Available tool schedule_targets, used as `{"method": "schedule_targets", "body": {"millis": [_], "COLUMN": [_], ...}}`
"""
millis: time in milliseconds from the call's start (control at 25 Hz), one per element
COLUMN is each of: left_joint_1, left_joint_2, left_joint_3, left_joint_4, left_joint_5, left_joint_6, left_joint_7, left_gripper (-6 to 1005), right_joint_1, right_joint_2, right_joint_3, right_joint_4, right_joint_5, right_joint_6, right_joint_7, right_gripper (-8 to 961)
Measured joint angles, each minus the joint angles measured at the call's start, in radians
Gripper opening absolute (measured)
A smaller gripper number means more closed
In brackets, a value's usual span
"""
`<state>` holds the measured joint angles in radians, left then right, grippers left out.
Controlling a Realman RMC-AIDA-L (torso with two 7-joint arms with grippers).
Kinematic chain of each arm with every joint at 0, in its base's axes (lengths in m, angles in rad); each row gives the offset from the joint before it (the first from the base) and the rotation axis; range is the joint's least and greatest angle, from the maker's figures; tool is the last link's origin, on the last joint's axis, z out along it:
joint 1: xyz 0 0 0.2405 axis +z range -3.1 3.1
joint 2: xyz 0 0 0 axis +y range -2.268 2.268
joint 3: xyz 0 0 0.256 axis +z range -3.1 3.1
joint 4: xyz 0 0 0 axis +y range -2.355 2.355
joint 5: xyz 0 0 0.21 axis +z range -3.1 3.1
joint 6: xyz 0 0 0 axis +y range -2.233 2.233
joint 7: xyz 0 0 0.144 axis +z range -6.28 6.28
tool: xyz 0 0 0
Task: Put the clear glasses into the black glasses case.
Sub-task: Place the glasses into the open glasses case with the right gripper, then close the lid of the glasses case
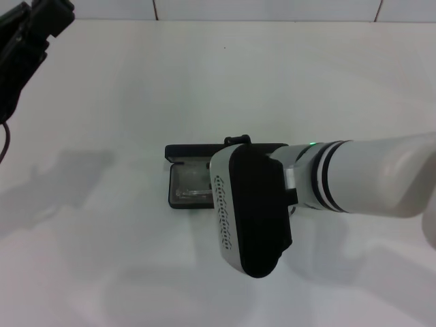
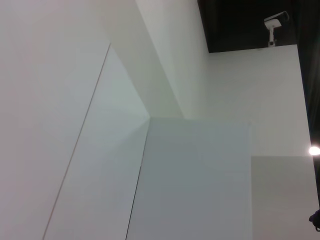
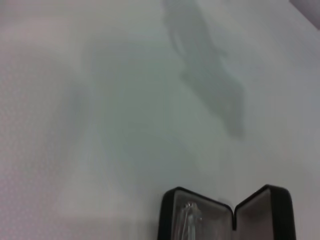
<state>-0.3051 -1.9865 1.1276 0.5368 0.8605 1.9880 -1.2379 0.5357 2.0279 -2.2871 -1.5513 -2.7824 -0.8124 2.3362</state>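
Clear glasses [image 3: 189, 216] lie inside the open black glasses case [image 1: 184, 153], directly beneath the right gripper [image 1: 248, 208]; whether it is open I cannot tell. Lift straight up, avoiding the lid. Left gripper [image 1: 27, 34] is parked far off.

The open black glasses case [image 1: 178, 178] is largely covered from above by the right gripper [image 1: 251, 210], so access from above is blocked there. Bare white table [image 1: 102, 259] is left around it. The left gripper [image 1: 27, 34] is held at the far left corner.
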Motion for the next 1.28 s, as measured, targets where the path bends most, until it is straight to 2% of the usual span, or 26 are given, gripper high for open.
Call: {"method": "schedule_targets", "body": {"millis": [280,440,600,760,920,1080,1280], "left_joint_1": [0.003,0.010,0.036,0.031,0.007,-0.031,-0.110], "left_joint_2": [0.000,0.006,0.017,0.022,0.027,0.022,-0.001], "left_joint_3": [0.001,0.003,-0.001,-0.001,-0.002,-0.002,-0.002], "left_joint_4": [0.002,0.008,0.013,0.014,0.013,0.006,0.011], "left_joint_5": [0.000,0.004,0.013,0.039,0.072,0.107,0.230], "left_joint_6": [0.003,0.003,0.005,0.007,0.000,-0.037,-0.188], "left_joint_7": [0.000,-0.001,-0.001,0.003,0.004,0.003,-0.025], "left_gripper": [135,136,137,138,139,140,141], "right_joint_1": [-0.059,-0.151,-0.205,-0.273,-0.333,-0.375,-0.439], "right_joint_2": [-0.001,-0.008,-0.009,-0.016,-0.019,-0.027,-0.027], "right_joint_3": [0.008,0.047,0.124,0.274,0.496,0.745,1.055], "right_joint_4": [-0.092,-0.222,-0.348,-0.409,-0.404,-0.343,-0.191], "right_joint_5": [-0.001,0.007,0.108,0.311,0.563,0.740,0.935], "right_joint_6": [-0.038,-0.082,-0.176,-0.203,-0.264,-0.335,-0.385], "right_joint_7": [-0.001,-0.004,-0.007,-0.031,-0.122,-0.172,-0.288], "right_gripper": [242,241,241,241,240,240,240]}}
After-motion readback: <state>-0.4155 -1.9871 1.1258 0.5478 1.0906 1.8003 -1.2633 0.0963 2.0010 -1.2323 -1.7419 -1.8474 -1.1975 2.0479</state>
